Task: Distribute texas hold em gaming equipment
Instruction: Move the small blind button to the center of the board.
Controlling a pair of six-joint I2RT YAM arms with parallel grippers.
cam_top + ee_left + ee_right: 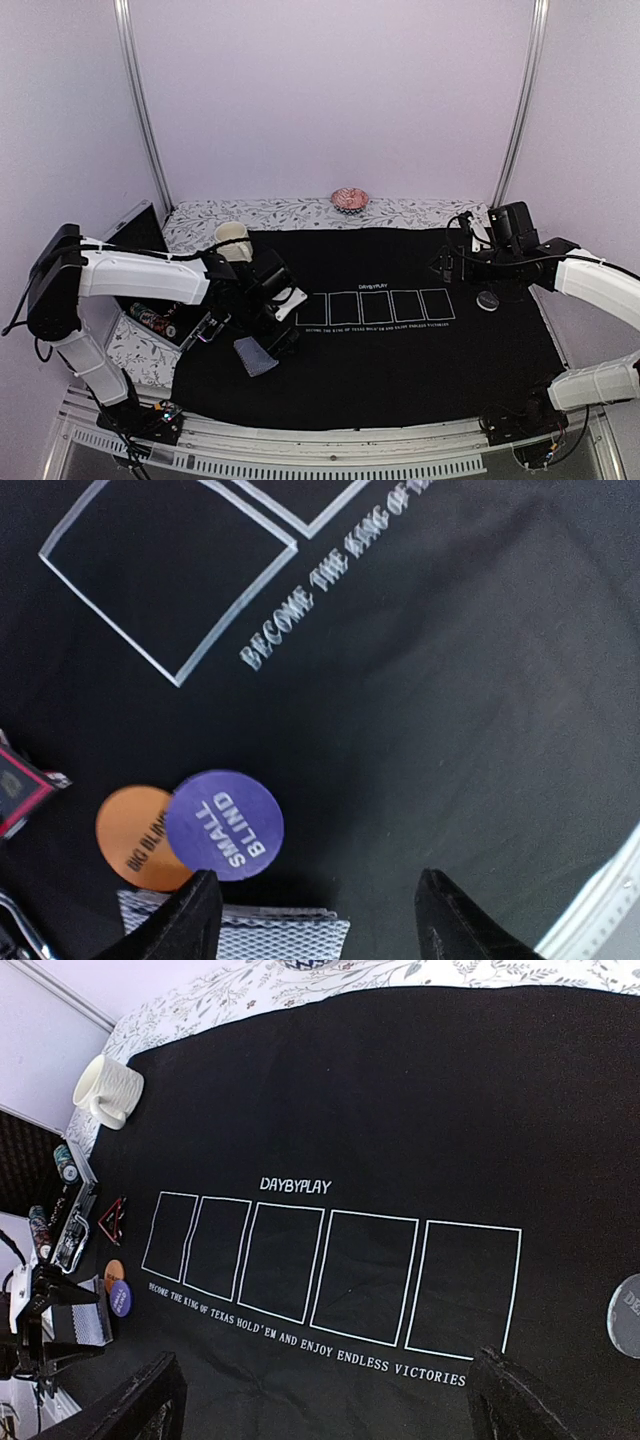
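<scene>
In the left wrist view, a purple "SMALL BLIND" button [225, 825] overlaps an orange "BIG BLIND" button [138, 838] on the black mat. Just below them lies a stack of blue-grey-backed cards [250, 936]. My left gripper [320, 920] hovers open over the stack's corner, holding nothing. A red-outlined black triangle [20, 792] sits at the left edge. The grey-black dealer button [488, 300] lies at the right of the mat, near my right gripper [330, 1410]. That gripper is open and empty above the mat's printed text. Striped chips [64, 1160] stand in a case.
A cream mug [232, 240] stands at the mat's back left corner, and a pink ruffled dish [350, 198] sits on the floral cloth behind. The open black case [150, 318] lies off the mat's left edge. Five outlined card boxes [378, 306] cross the mat's middle.
</scene>
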